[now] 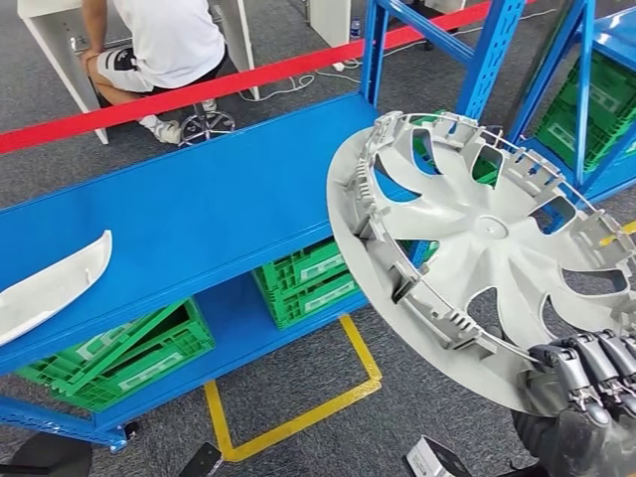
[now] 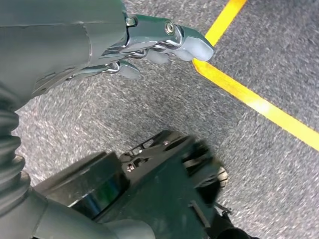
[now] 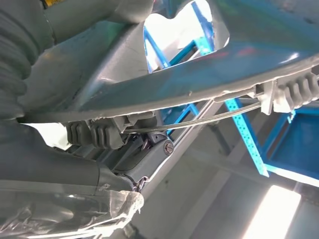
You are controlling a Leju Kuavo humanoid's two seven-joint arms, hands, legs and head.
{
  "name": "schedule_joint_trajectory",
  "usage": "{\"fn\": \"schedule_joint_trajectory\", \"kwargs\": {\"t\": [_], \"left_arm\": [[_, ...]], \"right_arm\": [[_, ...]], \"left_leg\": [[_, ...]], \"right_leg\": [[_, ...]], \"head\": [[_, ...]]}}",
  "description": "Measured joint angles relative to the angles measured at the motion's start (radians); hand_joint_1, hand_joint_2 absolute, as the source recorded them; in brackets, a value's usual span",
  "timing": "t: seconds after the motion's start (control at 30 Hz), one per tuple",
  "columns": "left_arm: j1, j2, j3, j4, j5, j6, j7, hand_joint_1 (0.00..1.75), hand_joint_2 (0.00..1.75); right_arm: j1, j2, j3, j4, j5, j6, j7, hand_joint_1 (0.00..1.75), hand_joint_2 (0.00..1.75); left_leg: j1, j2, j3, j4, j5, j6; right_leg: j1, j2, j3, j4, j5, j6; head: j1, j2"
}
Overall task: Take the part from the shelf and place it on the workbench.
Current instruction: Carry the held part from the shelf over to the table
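While gripped at its rim: wheel cover (image 1: 480,248) tilts, clear of the blue shelf (image 1: 188,199)
Right hand (image 1: 592,373): grasping that rim
Left hand (image 2: 150,45): released, above floor

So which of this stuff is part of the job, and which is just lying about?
Job:
- grey wheel cover, gripped at its rim by the right hand
- blue shelf

Lying about:
- white curved part on the shelf
- green crates
- left hand, hanging over the floor
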Motion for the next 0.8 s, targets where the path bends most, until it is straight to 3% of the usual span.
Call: {"fn": "schedule_joint_trajectory", "kwargs": {"t": [0.07,0.13,0.2,0.23,0.27,0.33,0.4,0.43,0.47,0.53,0.6,0.7,0.73,0.8], "left_arm": [[-0.005,0.0,0.0,0.0,-0.005,0.0,0.005,0.0,1.75],[-0.01,0.0,-0.001,0.0,-0.014,-0.002,0.014,0.0,1.75],[-0.014,-0.003,-0.004,0.0,-0.024,-0.005,0.022,0.0,1.75],[-0.018,-0.004,-0.006,0.0,-0.029,-0.007,0.026,0.0,1.75],[-0.02,-0.006,-0.009,0.0,-0.033,-0.007,0.029,0.0,1.75],[-0.023,-0.008,-0.015,0.0,-0.04,-0.008,0.035,0.0,1.75],[-0.024,-0.008,-0.019,0.0,-0.047,-0.008,0.039,0.0,1.75],[-0.027,-0.009,-0.021,0.0,-0.051,-0.009,0.04,0.0,1.75],[-0.031,-0.01,-0.024,0.0,-0.056,-0.011,0.041,0.0,1.75],[-0.041,-0.014,-0.031,0.0,-0.066,-0.017,0.041,0.0,1.75],[-0.05,-0.017,-0.038,0.0,-0.072,-0.021,0.041,0.0,1.75],[-0.061,-0.021,-0.045,0.0,-0.073,-0.021,0.041,0.0,1.75],[-0.064,-0.022,-0.047,0.0,-0.074,-0.021,0.041,0.0,1.75],[-0.067,-0.023,-0.049,-0.001,-0.074,-0.021,0.041,0.0,1.75]], "right_arm": [[0.004,0.002,-0.006,-0.005,0.0,0.0,-0.006,1.75,1.75],[0.012,0.008,-0.014,-0.014,0.0,0.0,-0.017,1.75,1.75],[0.024,0.016,-0.025,-0.023,0.0,0.0,-0.03,1.75,1.75],[0.03,0.02,-0.031,-0.029,0.0,0.0,-0.036,1.75,1.75],[0.034,0.024,-0.037,-0.033,0.0,0.0,-0.041,1.75,1.75],[0.04,0.03,-0.047,-0.039,-0.001,0.0,-0.05,1.75,1.75],[0.048,0.038,-0.06,-0.043,-0.001,0.0,-0.062,1.75,1.75],[0.055,0.044,-0.068,-0.047,-0.001,0.0,-0.07,1.75,1.75],[0.063,0.05,-0.077,-0.051,-0.001,0.0,-0.078,1.75,1.75],[0.077,0.062,-0.091,-0.064,-0.001,0.0,-0.093,1.75,1.75],[0.084,0.072,-0.099,-0.075,-0.001,0.0,-0.1,1.75,1.75],[0.094,0.083,-0.111,-0.086,-0.001,0.0,-0.101,1.75,1.75],[0.097,0.087,-0.114,-0.09,-0.001,0.0,-0.102,1.75,1.75],[0.099,0.092,-0.117,-0.094,0.0,0.0,-0.103,1.75,1.75]], "left_leg": [[0.002,-0.046,0.084,-0.134,0.021,0.009],[0.001,-0.068,0.111,-0.187,0.016,0.015],[0.002,-0.045,0.105,-0.191,0.024,0.025],[0.003,-0.032,0.101,-0.192,0.03,0.032],[0.004,-0.018,0.097,-0.193,0.036,0.039],[0.002,0.013,0.088,-0.193,0.045,0.046],[-0.001,0.044,0.082,-0.192,0.049,0.046],[-0.001,0.059,0.08,-0.192,0.051,0.045],[-0.001,0.073,0.079,-0.192,0.052,0.044],[-0.003,0.097,0.08,-0.19,0.051,0.038],[-0.009,0.114,0.08,-0.187,0.049,0.029],[-0.011,0.132,0.08,-0.185,0.049,0.014],[-0.009,0.119,0.077,-0.178,0.041,0.008],[-0.005,0.064,0.049,-0.114,-0.007,-0.002]], "right_leg": [[0.0,0.023,-0.014,0.001,0.016,0.009],[0.0,0.042,-0.023,-0.001,0.032,0.022],[-0.002,0.052,-0.036,-0.003,0.043,0.035],[0.0,0.036,-0.046,0.009,0.034,0.04],[0.002,0.01,-0.065,0.044,0.01,0.044],[0.005,-0.047,-0.113,0.173,-0.07,0.05],[0.003,-0.066,-0.144,0.284,-0.123,0.055],[0.003,-0.07,-0.132,0.287,-0.122,0.056],[0.003,-0.076,-0.099,0.248,-0.105,0.056],[0.005,-0.11,0.001,0.104,-0.063,0.052],[0.009,-0.135,0.057,0.013,-0.046,0.039],[0.01,-0.111,0.051,0.005,-0.04,0.016],[0.009,-0.101,0.047,0.004,-0.037,0.009],[0.003,-0.08,0.041,0.001,-0.03,-0.002]], "head": [[0.0,0.0],[0.001,0.0],[0.001,0.0],[0.004,0.0],[0.008,0.0],[0.015,0.0],[0.016,0.0],[0.016,0.0],[0.016,0.0],[0.017,0.0],[0.014,0.0],[0.011,0.0],[0.011,0.0],[0.008,0.0]]}}
